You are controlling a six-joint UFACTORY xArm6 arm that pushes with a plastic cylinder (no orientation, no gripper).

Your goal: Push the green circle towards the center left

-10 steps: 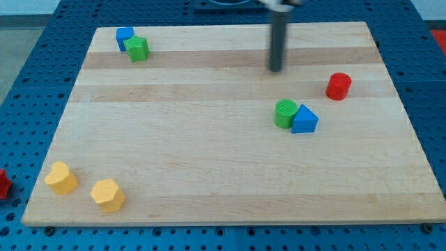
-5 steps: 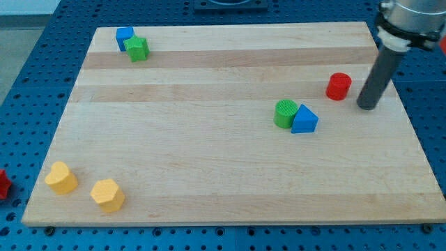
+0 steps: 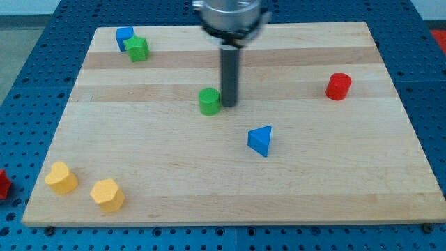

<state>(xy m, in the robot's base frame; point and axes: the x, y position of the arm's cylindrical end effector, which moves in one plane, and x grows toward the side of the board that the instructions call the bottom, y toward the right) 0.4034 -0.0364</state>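
my tip (image 3: pixel 228 106): right up against the view's right side of the green circle, touching it or close enough that I can't see a gap. The rod comes straight down from the view's top, with the grey arm end above it.

jaws: there aren't any on this rig, just the bare rod, so nothing is wide, narrow or holding anything.

green circle (image 3: pixel 209 101): sitting a bit left of the bench's middle and a little toward the view's top, upright, flat face up. It has nothing else near it.

blue triangle (image 3: pixel 260 140): down and to the view's right of the green circle, well apart from it and from my tip, point aimed toward the view's left-ish.

red cylinder (image 3: pixel 339 86): out by the view's right edge of the bench, on its own, well apart from everything.

blue block (image 3: pixel 125 35): top-left corner area; shape is hard to call, looks boxy.

green block (image 3: pixel 138 49): just below and right of that blue block, the two are touching or as good as; can't really pin the shape.

yellow blocks: two in the bottom-left corner, one near the view's left edge (image 3: pixel 61 178), the other (image 3: pixel 107 194) just to its right and a bit lower, near each other but not touching.

bench (image 3: pixel 348 181): light wooden board lying on a blue pegboard surface.

red bit (image 3: pixel 3 184): something small and red off the board at the view's far left edge, cut off, can't tell what it is.
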